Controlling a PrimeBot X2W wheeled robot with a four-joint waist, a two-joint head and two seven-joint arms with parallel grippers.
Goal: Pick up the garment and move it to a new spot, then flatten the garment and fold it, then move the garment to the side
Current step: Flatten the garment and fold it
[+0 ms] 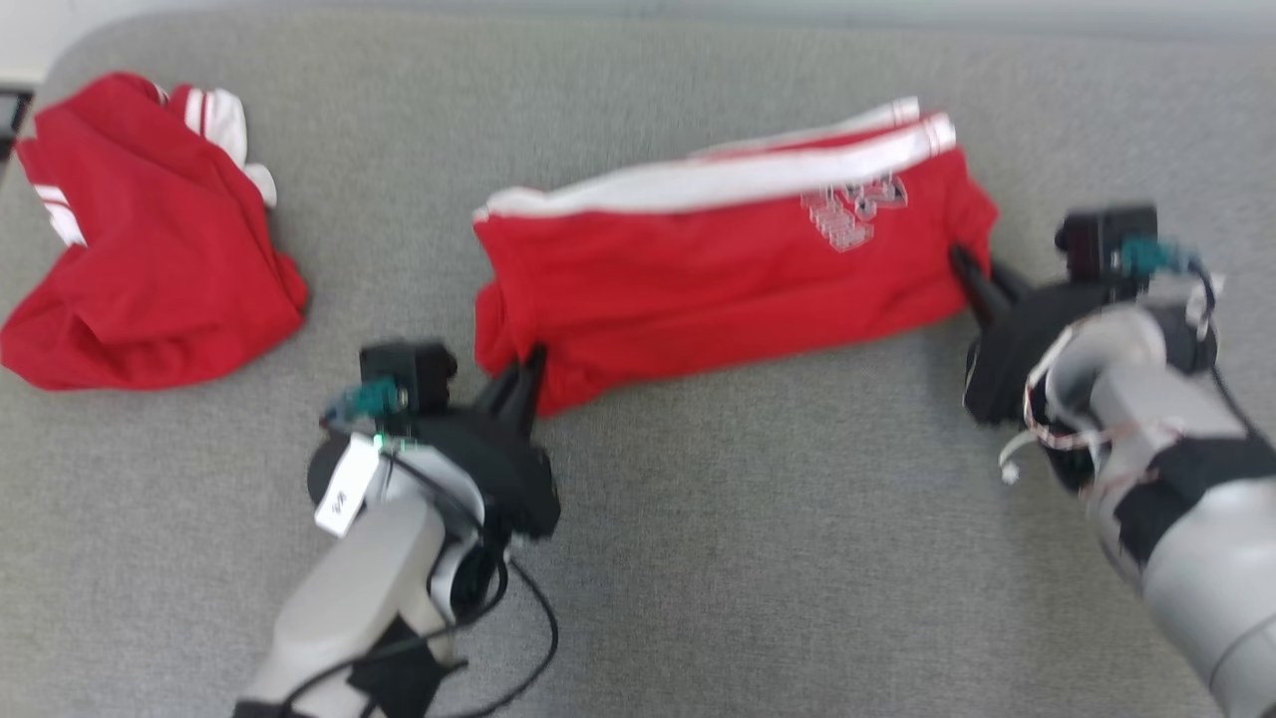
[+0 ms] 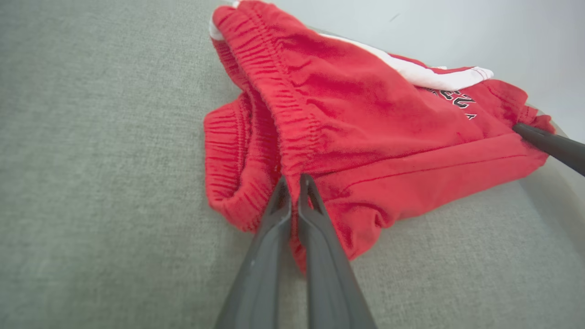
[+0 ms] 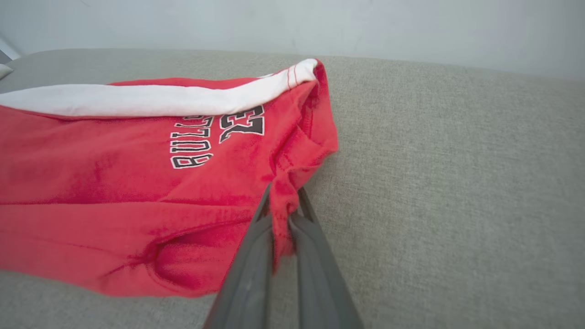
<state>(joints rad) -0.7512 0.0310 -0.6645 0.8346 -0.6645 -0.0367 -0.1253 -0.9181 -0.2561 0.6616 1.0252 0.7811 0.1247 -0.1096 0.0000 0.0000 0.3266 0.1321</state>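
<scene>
left jaws clamp shorts (image 1: 718, 269) waistband (image 2: 283, 114) | right jaws clamp leg hem (image 3: 279, 214)

the head view is blurred, so the print (image 1: 852, 214) on the red garment (image 1: 718, 279) is unreadable, and a dark thing (image 1: 12, 115) cut by its left edge cannot be told. in the right wrist view the red garment runs off the left edge. pinched cloth hides the inner faces of the left gripper (image 2: 295, 180) and right gripper (image 3: 284, 196).

my tally by kind, from the remote desk
two garments: stretched garment (image 1: 718, 269), crumpled garment (image 1: 140, 279); two grippers: left gripper (image 1: 528, 367), right gripper (image 1: 965, 261); i count one grey surface (image 1: 758, 558).
</scene>
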